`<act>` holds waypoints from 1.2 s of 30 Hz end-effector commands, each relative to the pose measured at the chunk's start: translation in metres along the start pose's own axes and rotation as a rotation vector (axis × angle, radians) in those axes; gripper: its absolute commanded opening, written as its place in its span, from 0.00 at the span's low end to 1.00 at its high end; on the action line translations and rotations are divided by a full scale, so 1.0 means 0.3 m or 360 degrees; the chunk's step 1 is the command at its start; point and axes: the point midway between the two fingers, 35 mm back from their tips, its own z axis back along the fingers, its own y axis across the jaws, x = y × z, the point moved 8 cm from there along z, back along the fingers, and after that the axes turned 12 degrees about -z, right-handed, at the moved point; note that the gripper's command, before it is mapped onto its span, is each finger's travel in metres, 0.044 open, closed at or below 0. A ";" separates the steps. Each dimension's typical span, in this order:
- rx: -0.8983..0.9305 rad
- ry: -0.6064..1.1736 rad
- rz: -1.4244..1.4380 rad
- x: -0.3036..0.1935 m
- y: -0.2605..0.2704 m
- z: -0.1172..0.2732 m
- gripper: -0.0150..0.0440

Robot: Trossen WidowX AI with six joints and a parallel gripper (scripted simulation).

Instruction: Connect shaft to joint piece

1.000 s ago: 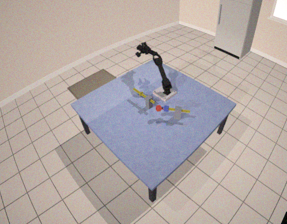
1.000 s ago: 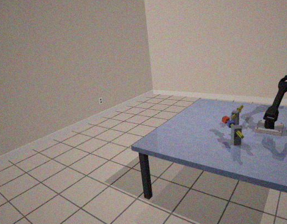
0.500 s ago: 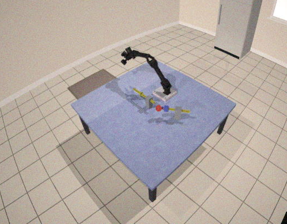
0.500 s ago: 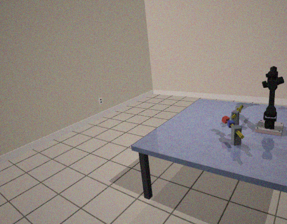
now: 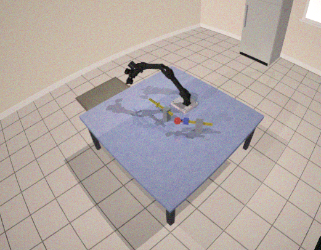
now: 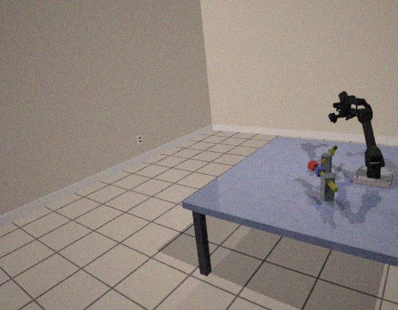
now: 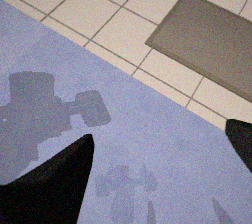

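The first yellow shaft passes through a grey block. A blue part is on its inner end, with the red joint piece beyond it. Which way the opening points is too small to tell. The second yellow shaft passes through another grey block at an angle. Its inner end is near the red piece; a gap shows in the top view. My gripper is open and empty, high above the table and away from both shafts.
The white arm base stands on the blue table behind the blocks. The table's edge and a brown mat on the floor lie below the gripper's side. A tall fridge stands beyond the table.
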 end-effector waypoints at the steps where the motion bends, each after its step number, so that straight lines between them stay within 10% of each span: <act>1: 0.0142 0.0071 0.0078 -0.028 0.209 0.061 1.00; 20: 0.0583 0.0603 0.0531 -0.431 0.984 0.493 1.00; 36: 0.0644 0.1016 0.1157 -0.949 1.200 1.054 1.00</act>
